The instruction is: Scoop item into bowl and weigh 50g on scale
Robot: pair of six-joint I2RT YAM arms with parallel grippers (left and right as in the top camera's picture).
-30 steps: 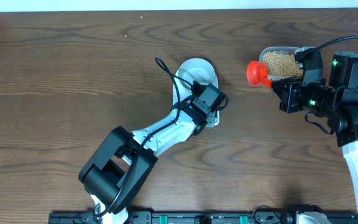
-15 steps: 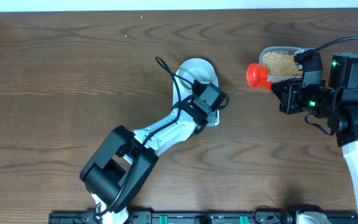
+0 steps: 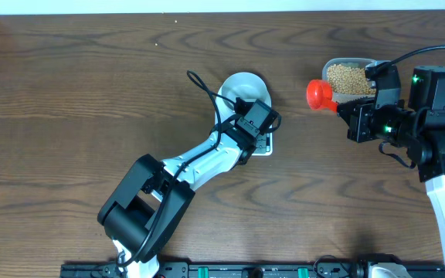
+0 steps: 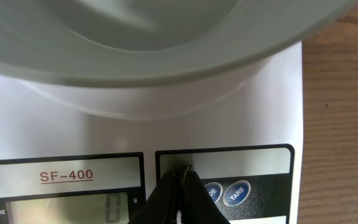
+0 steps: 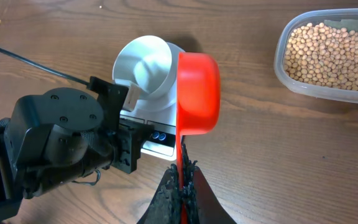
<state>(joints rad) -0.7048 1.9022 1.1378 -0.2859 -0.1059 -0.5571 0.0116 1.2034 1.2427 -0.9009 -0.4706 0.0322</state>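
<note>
The pale bowl (image 3: 243, 86) stands empty on the white scale (image 3: 264, 147). In the left wrist view the bowl (image 4: 166, 43) fills the top, and the scale (image 4: 278, 112) shows a display reading 0 and two blue buttons. My left gripper (image 4: 183, 172) is shut and empty, its tips on the scale's panel between display and buttons; overhead it (image 3: 252, 127) covers the scale. My right gripper (image 5: 182, 177) is shut on the handle of a red scoop (image 5: 198, 93), held above the table right of the scale (image 5: 161, 140). The beans (image 5: 334, 53) lie in a clear tub (image 3: 350, 77).
The left arm (image 5: 61, 143) reaches across the table to the scale from the near left. The clear tub (image 5: 286, 74) stands at the far right, just behind the right gripper (image 3: 338, 104). Bare wooden table lies between scale and tub.
My left gripper has shifted slightly toward the bowl over the scale's panel. The right arm and the red scoop have not moved.
</note>
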